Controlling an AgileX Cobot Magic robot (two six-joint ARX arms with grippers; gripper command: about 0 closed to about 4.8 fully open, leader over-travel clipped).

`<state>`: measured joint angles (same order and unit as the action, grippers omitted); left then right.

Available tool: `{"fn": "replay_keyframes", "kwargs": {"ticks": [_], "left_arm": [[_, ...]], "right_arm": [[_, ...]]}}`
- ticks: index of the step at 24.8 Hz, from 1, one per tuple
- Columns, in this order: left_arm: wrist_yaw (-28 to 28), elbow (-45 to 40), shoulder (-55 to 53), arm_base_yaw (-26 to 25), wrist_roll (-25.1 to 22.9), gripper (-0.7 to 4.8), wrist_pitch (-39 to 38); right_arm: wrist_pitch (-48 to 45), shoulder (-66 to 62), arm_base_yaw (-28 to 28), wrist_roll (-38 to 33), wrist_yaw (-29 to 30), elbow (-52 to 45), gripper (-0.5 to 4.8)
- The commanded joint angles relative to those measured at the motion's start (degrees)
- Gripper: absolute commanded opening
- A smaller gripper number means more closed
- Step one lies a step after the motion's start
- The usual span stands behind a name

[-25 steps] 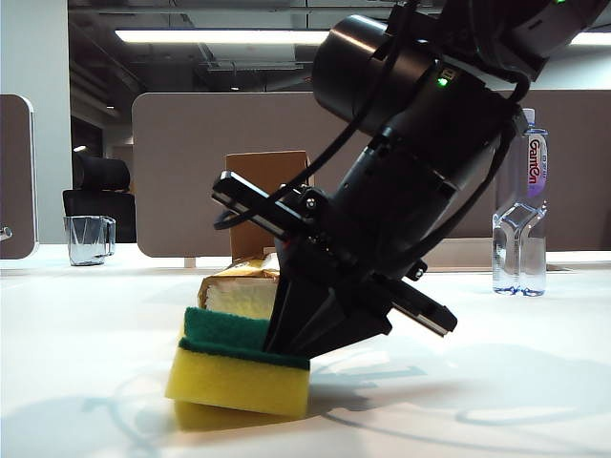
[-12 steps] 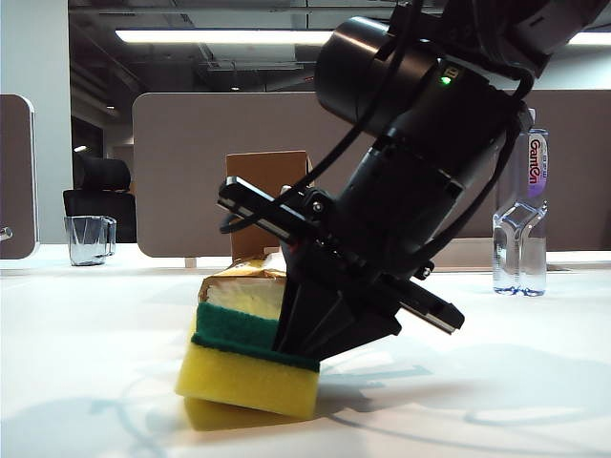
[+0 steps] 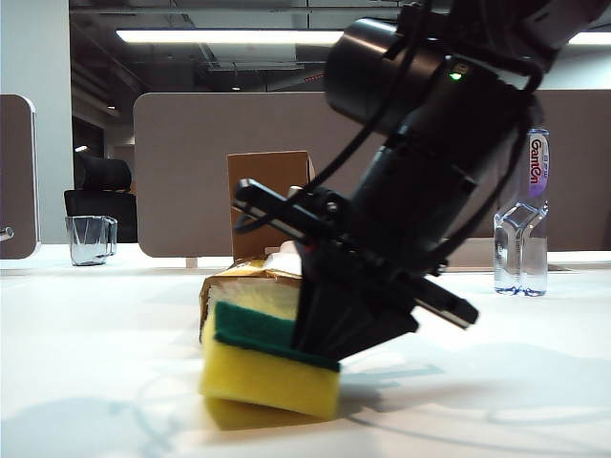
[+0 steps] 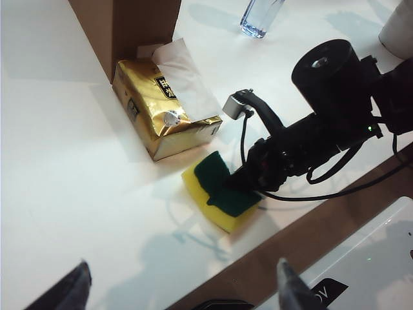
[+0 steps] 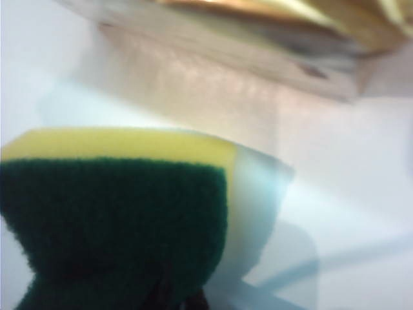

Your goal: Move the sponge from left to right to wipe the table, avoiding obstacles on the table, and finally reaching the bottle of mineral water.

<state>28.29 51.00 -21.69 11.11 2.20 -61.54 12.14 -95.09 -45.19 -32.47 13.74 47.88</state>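
The sponge [image 3: 272,370], yellow with a green top, rests tilted on the white table [image 3: 95,363], one edge lifted. My right gripper [image 3: 320,342] is shut on the sponge's green side from above. Right behind it lies the gold tissue pack [image 3: 229,284], with the brown cardboard box [image 3: 267,191] further back. The bottle of mineral water [image 3: 522,229] stands far right. The left wrist view shows the sponge [image 4: 219,197] close beside the tissue pack [image 4: 164,110], the box [image 4: 129,26] and the bottle's base [image 4: 258,16]. My left gripper [image 4: 182,274] hangs open, high above the table, holding nothing. In the right wrist view the sponge [image 5: 116,213] fills the foreground.
A clear glass mug [image 3: 89,239] stands at the far left back. The table's brown front edge [image 4: 310,239] runs close to the sponge, with a white surface [image 4: 374,258] beyond it. Grey partition screens [image 3: 191,172] close off the back.
My right gripper has slid the sponge a short way to the right along the table, in front of the tissue pack. The left gripper has stayed still.
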Motion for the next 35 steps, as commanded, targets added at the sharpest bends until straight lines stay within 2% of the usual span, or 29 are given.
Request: {"fn": "replay_keyframes", "kwargs": {"ticks": [1,14,23,35], "left_arm": [[0.22,0.37,0.0,-0.02,-0.07,3.71,0.94],[0.24,0.37,0.0,-0.02,-0.02,3.71,1.18],[0.24,0.39,0.0,-0.04,0.24,3.67,1.2],[0.24,0.37,0.0,-0.04,1.49,3.67,1.88]], "right_arm": [[7.3,2.12,1.7,0.83,-4.07,-3.23,-0.07],[9.09,9.42,10.49,5.77,-4.63,-12.74,-0.07],[8.87,12.85,14.08,7.08,-4.66,-17.44,-0.07],[16.26,18.45,25.0,14.88,-4.66,-18.43,-0.07]]}}
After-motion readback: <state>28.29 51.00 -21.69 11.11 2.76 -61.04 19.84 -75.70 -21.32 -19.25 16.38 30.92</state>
